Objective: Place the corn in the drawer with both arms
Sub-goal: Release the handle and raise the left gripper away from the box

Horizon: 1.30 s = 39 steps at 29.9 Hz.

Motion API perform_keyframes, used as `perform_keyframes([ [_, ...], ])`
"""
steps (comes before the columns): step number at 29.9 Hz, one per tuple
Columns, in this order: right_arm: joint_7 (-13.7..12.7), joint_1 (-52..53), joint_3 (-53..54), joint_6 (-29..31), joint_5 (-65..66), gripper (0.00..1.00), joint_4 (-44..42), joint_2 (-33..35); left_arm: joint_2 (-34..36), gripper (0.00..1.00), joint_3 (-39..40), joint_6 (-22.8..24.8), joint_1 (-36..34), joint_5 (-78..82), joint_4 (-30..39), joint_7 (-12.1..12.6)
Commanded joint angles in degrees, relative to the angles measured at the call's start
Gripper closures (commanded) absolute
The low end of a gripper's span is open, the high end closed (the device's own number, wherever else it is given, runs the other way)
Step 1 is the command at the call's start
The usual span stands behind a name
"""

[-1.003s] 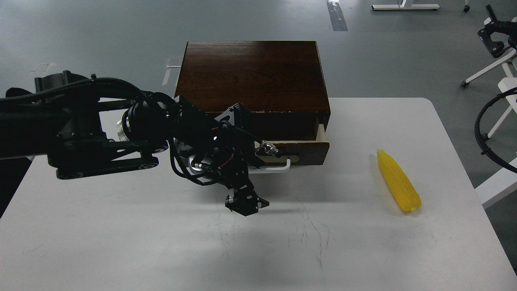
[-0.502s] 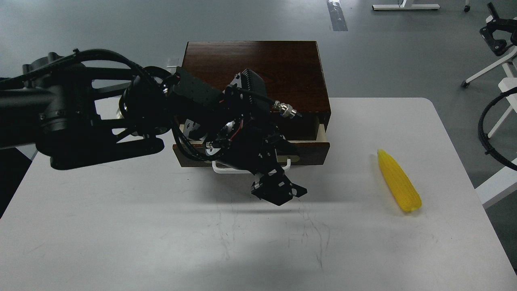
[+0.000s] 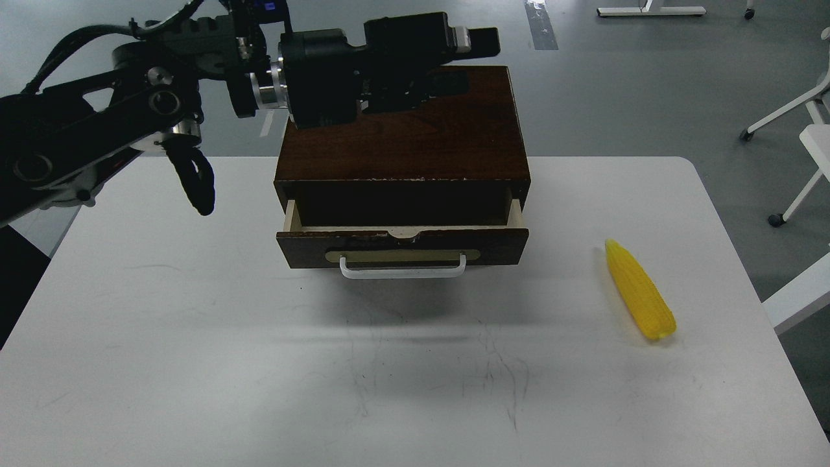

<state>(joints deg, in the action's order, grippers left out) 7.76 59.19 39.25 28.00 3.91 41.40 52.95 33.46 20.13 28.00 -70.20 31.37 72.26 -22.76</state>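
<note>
The yellow corn (image 3: 640, 290) lies on the white table (image 3: 194, 363) at the right, its tip pointing away from me. The dark brown drawer (image 3: 402, 247) with its white bar handle (image 3: 402, 269) is pulled out a little from the cabinet (image 3: 402, 130), showing pale inner sides. My left arm is raised above the cabinet's back. Its gripper (image 3: 478, 40) points right, well above the drawer; its fingers cannot be told apart and nothing shows in it. My right gripper is out of view.
A black cable loop (image 3: 193, 178) hangs from the left arm over the table's left rear. White chair legs (image 3: 788, 110) stand on the grey floor past the table's right edge.
My left arm has lifted from in front of the drawer handle up and back, above the cabinet. The drawer front and handle are now uncovered. The right gripper has left the view's top right.
</note>
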Motion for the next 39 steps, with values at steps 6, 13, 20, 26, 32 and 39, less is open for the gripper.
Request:
perform_keyframes([
  [6,0.0,8.8,-12.1,0.0,27.1,0.00,8.9,5.4,1.3,0.02,9.8,0.0,7.5,-23.4,-8.5,0.0],
  [13,-0.1,8.5,-14.3,0.0,56.5,0.00,24.0,11.6,2.3,0.02,18.0,0.0,17.4,-29.6,-12.5,0.2],
  [20,-0.1,7.8,-21.2,0.0,70.6,0.00,28.6,11.4,0.1,0.02,22.4,0.0,19.7,-30.1,-12.6,0.0],
  [26,-0.2,7.1,-33.5,-6.0,70.7,0.00,28.1,6.8,1.0,0.02,24.4,0.0,19.7,-30.1,-12.5,0.2],
  [32,-0.5,6.6,-39.7,-12.2,70.7,0.07,27.7,1.8,1.3,0.02,24.4,0.0,19.7,-29.9,-12.1,0.2],
  [39,-6.1,7.2,-39.5,-12.2,69.5,0.08,33.2,1.4,1.4,0.02,24.5,0.0,19.7,-29.9,-12.0,0.1],
])
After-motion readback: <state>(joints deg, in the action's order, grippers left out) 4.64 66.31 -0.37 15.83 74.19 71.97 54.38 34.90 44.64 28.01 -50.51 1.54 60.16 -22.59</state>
